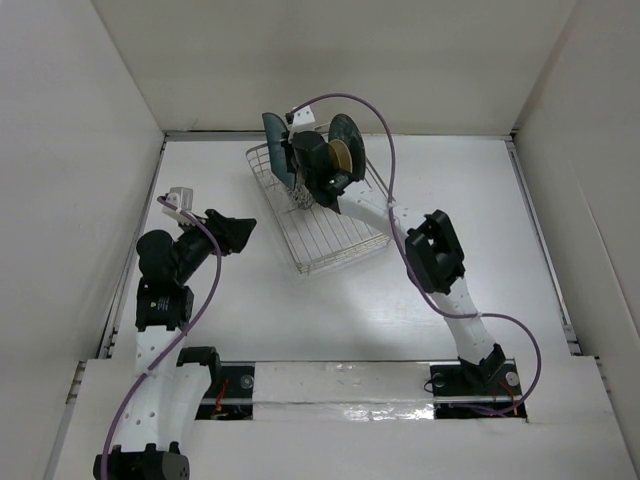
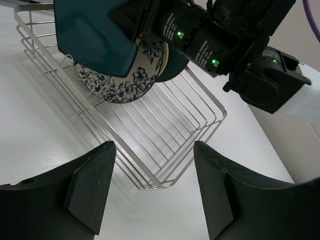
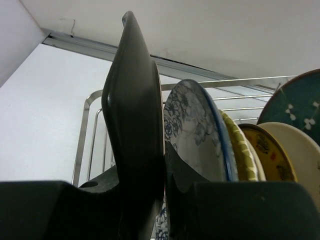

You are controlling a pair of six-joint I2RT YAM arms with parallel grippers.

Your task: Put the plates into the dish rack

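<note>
The silver wire dish rack (image 1: 335, 238) stands at the back centre. My right gripper (image 1: 303, 158) is over its far end, shut on the teal rounded-square plate (image 1: 274, 133), which it holds upright on edge. In the right wrist view this plate (image 3: 134, 110) is edge-on between the fingers of my right gripper (image 3: 150, 200). Beside it stand the blue-and-white patterned plate (image 3: 195, 135), a yellowish plate (image 3: 240, 150), the gold-brown plate (image 3: 265, 150), a cream plate (image 3: 297, 157) and the dark teal round plate (image 3: 295, 102). My left gripper (image 1: 236, 232) is open and empty, left of the rack.
The left wrist view shows the rack's near corner (image 2: 165, 182) just beyond my left gripper's fingers (image 2: 90, 185), and the right arm's wrist (image 2: 210, 45) above the rack. White walls enclose the table on the left, back and right.
</note>
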